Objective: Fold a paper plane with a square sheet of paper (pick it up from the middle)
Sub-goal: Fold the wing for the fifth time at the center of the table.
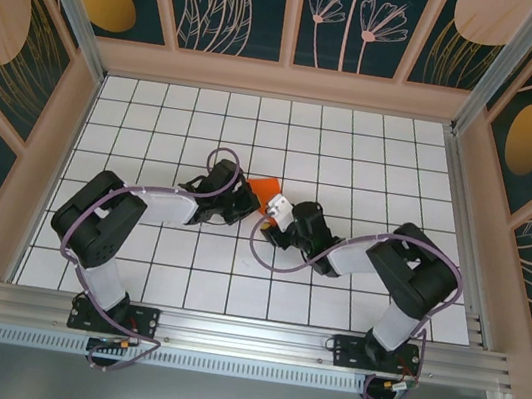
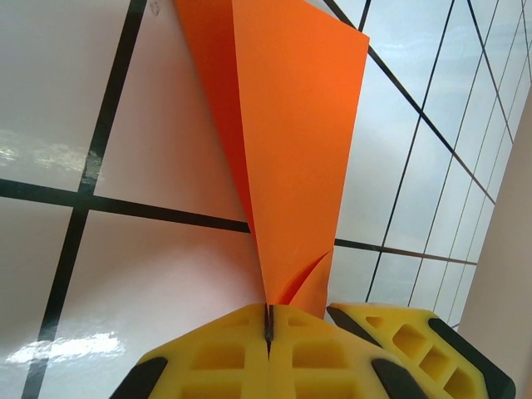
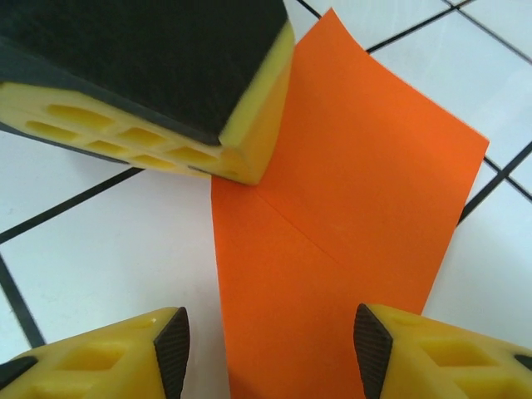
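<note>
left gripper (image 2: 268, 320): pressed together, pinching narrow end of folded orange paper (image 2: 291, 150) | paper: long axis runs straight ahead from left gripper | right gripper (image 3: 270, 332): spread, facing left gripper, poised over paper's narrow end

White gridded table (image 1: 181, 287); floral wall panels (image 1: 237, 13)

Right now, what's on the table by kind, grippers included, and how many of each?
folded orange paper: 1
grippers: 2 (left gripper, right gripper)
total: 3
</note>
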